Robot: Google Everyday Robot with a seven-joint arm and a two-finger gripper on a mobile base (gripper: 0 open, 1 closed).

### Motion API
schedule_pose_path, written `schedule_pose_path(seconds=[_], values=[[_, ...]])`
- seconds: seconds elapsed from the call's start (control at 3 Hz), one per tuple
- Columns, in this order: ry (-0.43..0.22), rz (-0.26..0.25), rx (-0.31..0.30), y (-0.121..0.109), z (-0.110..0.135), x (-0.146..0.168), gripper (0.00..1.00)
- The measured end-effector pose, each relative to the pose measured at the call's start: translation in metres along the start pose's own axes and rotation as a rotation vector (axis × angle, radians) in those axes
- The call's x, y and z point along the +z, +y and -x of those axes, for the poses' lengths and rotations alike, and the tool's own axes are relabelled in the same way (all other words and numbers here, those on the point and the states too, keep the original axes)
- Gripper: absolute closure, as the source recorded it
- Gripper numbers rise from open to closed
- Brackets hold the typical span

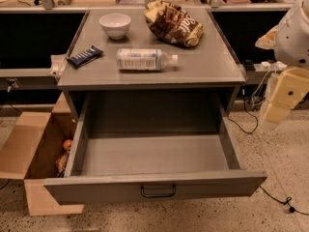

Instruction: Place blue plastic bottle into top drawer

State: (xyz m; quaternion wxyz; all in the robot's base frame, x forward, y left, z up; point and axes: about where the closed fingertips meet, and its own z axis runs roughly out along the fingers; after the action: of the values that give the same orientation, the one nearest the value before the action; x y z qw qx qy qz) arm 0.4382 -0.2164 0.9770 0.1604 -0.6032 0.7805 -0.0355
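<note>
The blue plastic bottle [146, 60] lies on its side on the grey cabinet top [212, 62], with its white cap pointing right. The top drawer [154, 187] is pulled wide open below it, and its inside shows nothing in it. A small black wire handle [158, 192] sits in the middle of the drawer's front panel. My gripper [276, 105] hangs at the right edge of the view, off the cabinet's right side and higher than its top. It is well apart from the bottle and holds nothing I can see.
On the cabinet top are a white bowl [115, 25], a brown chip bag [174, 24] and a dark blue snack bar [85, 56]. An open cardboard box [29, 153] stands on the floor to the left. Cables [275, 197] run over the floor to the right.
</note>
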Motion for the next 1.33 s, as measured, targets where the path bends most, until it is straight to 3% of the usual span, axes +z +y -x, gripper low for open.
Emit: schedule_pose_path(seconds=[0.33, 0.67, 1.33], values=[[-0.001, -0.002, 0.000, 0.000, 0.000, 0.000, 0.00], [-0.031, -0.008, -0.010, -0.016, 0.001, 0.012, 0.00], [-0.236, 0.016, -0.058, -0.094, 0.024, 0.074, 0.00]])
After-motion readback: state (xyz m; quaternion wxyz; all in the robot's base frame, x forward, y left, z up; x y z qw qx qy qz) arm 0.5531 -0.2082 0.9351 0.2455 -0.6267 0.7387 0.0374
